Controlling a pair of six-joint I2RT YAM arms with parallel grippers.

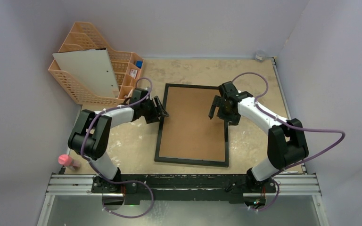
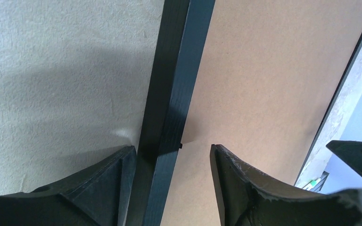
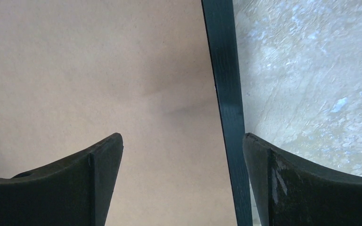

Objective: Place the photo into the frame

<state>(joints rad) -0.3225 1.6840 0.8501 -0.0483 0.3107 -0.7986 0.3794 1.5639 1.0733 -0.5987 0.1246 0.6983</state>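
Note:
The frame (image 1: pixel 159 141) lies flat mid-table, back side up, its thin black border around a brown backing board (image 1: pixel 193 125). The photo is out of view. My left gripper (image 1: pixel 162 112) is at the frame's left edge. In the left wrist view it (image 2: pixel 173 148) is open, one finger on each side of the black border (image 2: pixel 176 70), the inner finger above the board (image 2: pixel 264 84). My right gripper (image 1: pixel 218 113) is at the right edge. It (image 3: pixel 183 137) stands open wide, straddling the right border (image 3: pixel 224 70) with one finger above the board (image 3: pixel 99 70). Neither gripper holds anything.
An orange basket organiser (image 1: pixel 89 61) stands at the back left with a white board (image 1: pixel 87 70) leaning in it. A pink item (image 1: pixel 66 161) lies at the near left table edge. A small object (image 1: pixel 260 55) sits in the back right corner. Walls close in on three sides.

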